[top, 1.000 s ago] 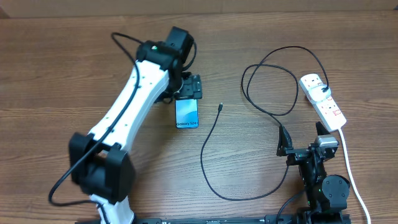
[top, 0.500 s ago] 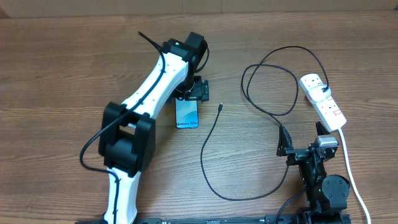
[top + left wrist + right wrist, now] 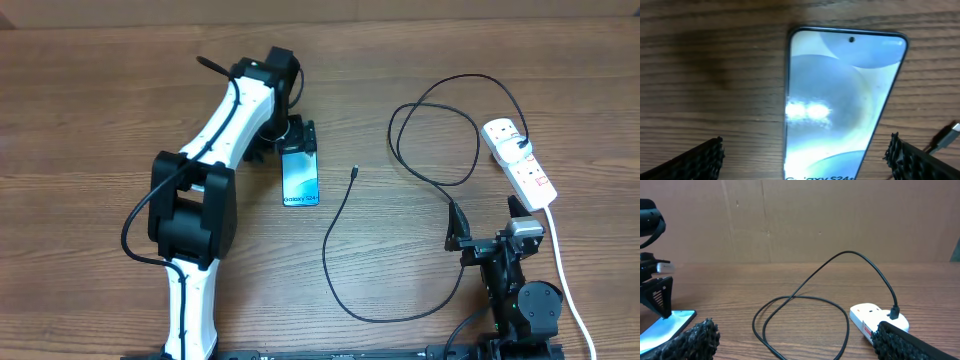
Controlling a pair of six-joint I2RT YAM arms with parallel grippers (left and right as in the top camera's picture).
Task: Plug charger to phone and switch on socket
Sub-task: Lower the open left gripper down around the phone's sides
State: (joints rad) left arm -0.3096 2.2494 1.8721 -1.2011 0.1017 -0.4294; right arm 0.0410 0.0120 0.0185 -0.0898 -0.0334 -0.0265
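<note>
The phone [image 3: 301,182] lies flat on the table with its blue screen up and the "Galaxy S24" text at its near end. My left gripper [image 3: 297,142] hovers over its far end, open, with one finger on each side of it in the left wrist view [image 3: 806,142], where the phone [image 3: 840,100] fills the middle. The charger [image 3: 335,230] is a thin black cable. Its small tip [image 3: 355,172] lies right of the phone, apart from it. Its black plug [image 3: 522,141] sits in the white socket [image 3: 520,165]. My right gripper [image 3: 485,225] is open and empty near the front.
The cable makes a loop [image 3: 800,315] on the table between the phone and the socket [image 3: 872,317]. The socket's white cord [image 3: 560,260] runs down the right side past the right arm. The cable tip [image 3: 947,137] shows beside the left gripper's right finger [image 3: 920,160].
The left arm has changed pose: its elbow swung in and the wrist shifted right, then back left over the phone's far end. The phone, cable and right arm have not moved.
</note>
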